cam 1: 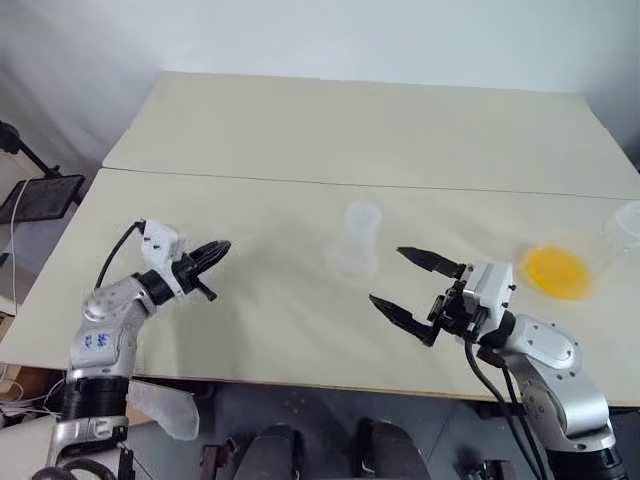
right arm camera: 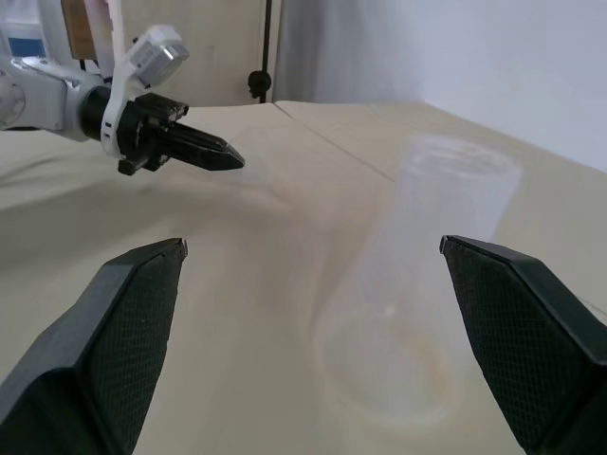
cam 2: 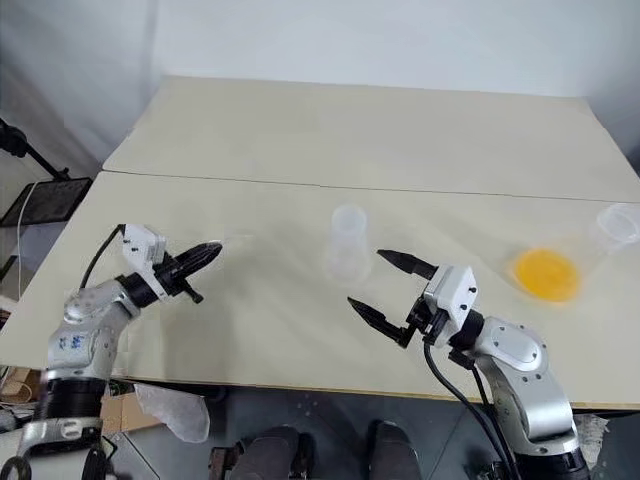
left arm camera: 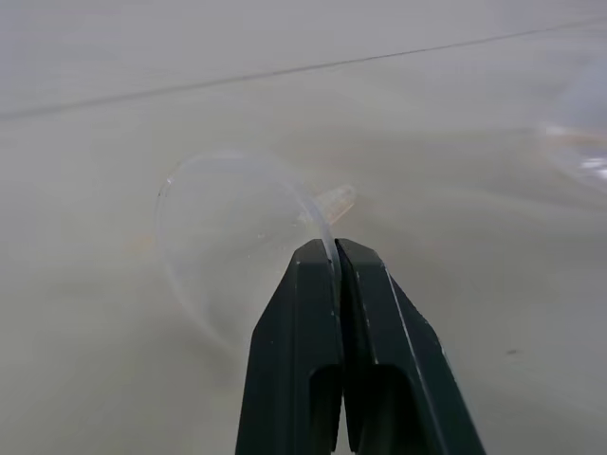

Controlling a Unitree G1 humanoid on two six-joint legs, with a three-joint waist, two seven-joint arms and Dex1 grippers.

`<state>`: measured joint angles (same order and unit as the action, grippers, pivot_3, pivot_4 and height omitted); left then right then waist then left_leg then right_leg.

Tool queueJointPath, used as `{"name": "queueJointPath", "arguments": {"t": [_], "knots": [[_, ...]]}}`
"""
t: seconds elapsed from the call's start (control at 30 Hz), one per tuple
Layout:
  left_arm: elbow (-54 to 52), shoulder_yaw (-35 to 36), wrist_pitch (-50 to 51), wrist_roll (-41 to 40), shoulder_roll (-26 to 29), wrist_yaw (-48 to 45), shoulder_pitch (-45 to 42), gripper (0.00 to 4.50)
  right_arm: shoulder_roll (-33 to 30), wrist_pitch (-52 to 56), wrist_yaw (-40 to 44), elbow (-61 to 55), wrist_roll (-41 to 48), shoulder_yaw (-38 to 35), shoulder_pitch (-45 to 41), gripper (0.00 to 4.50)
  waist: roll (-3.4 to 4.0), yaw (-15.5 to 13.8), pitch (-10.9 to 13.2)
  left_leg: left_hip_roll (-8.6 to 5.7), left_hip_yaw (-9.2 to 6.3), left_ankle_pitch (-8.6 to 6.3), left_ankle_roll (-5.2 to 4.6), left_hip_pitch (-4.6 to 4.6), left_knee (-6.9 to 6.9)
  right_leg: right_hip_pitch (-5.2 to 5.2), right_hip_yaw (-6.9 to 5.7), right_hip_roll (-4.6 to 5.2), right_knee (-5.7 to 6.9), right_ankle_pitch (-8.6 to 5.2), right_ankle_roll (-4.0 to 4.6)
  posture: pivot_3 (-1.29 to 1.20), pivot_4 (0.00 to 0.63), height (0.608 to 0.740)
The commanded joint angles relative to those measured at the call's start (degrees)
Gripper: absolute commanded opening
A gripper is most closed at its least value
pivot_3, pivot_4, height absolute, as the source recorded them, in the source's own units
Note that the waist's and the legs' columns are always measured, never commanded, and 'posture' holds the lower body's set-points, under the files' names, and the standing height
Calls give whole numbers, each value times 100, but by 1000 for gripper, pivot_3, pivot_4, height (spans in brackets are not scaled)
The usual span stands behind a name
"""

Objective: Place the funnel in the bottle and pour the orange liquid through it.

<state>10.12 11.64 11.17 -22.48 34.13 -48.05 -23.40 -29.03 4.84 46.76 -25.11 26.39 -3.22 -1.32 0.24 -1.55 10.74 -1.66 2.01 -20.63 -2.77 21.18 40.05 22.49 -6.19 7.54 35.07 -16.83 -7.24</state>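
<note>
My left gripper (left arm camera: 334, 248) is shut on the rim of the clear funnel (left arm camera: 228, 227), holding it just above the table at the left; the funnel's spout points away from the fingers. This gripper (cam 1: 218, 249) also appears in the right wrist view (right arm camera: 228, 159). The small clear bottle (cam 1: 358, 240) stands upright at the table's middle. My right gripper (cam 1: 387, 276) hangs open just in front of and to the right of the bottle (right arm camera: 417, 303), apart from it. The orange liquid (cam 1: 556, 272) sits in a broad clear flask (cam 1: 622, 224) at the far right.
Two beige tables meet at a seam (cam 1: 300, 182) behind the bottle. A black stand (cam 1: 40, 195) is off the left edge. A clear plastic bag (cam 1: 165, 405) hangs below the front edge by my left arm.
</note>
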Motion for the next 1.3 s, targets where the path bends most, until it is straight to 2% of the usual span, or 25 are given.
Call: {"name": "queueJointPath", "arguments": {"t": [0.03, 0.17, 0.2, 0.27, 0.43, 0.63, 1.0, 1.3], "knots": [[-346, -207, 3, -410, 596, -1316, -1069, 41, -157, -50, -70, -381, 103, -417, 352, 4500, -2, -14, 1, -3, -3, 0, -1, 9, 1, 1, -4, 1, -5, 0, 0, 0, 150, 740], [54, -1027, -110, -59, 670, -2306, -2442, 41, -219, -78, -191, -516, 99, -778, 795, 4500, 2, -4, 1, -20, 7, 0, -4, -2, -8, -2, -30, 2, -6, 3, -7, 0, 150, 740], [249, -1272, -220, 109, 508, -2428, -2865, 41, -189, -91, -259, -562, 68, -808, 874, 4500, 19, 49, -9, -20, 7, 0, -4, -2, -8, -3, -30, 2, -6, 3, -7, 0, 150, 740], [598, -1642, -524, 382, 182, -2598, -3485, 41, -121, -108, -374, -657, 8, -797, 967, 4500, -2, 19, 8, -20, 18, 7, -17, 0, -12, 1, -39, -5, -7, 4, -18, 0, 150, 740], [1370, -2177, -1349, 1057, -362, -2683, -4204, 41, -3, -119, -601, -836, -96, -680, 1051, 4500, -2, 14, 9, -13, 27, 12, -13, 2, -3, 1, -28, -11, -7, 3, -16, 0, 150, 740], [1936, -2423, -1988, 1529, -580, -2744, -4481, 41, 78, -151, -766, -976, -162, -680, 1153, 4500, -2, 15, 9, -11, 28, 12, -14, 4, -7, 6, -29, -12, -6, 3, -16, 0, 150, 740], [2287, -2163, -2151, 1427, -748, -2754, -4793, 41, 87, -217, -874, -970, -215, -644, 1167, 4500, -2, 3, 9, -14, 22, 13, -17, 7, -2, 4, -31, -7, -6, 3, -17, 0, 150, 740], [2355, -2151, -2257, 1571, -319, -3067, -4869, 41, 59, -196, -817, -810, -214, -541, 952, 4500, -2, 16, 9, -13, 22, 13, -18, 7, -2, 5, -32, -9, -5, 3, -17, 0, 150, 740]]}}
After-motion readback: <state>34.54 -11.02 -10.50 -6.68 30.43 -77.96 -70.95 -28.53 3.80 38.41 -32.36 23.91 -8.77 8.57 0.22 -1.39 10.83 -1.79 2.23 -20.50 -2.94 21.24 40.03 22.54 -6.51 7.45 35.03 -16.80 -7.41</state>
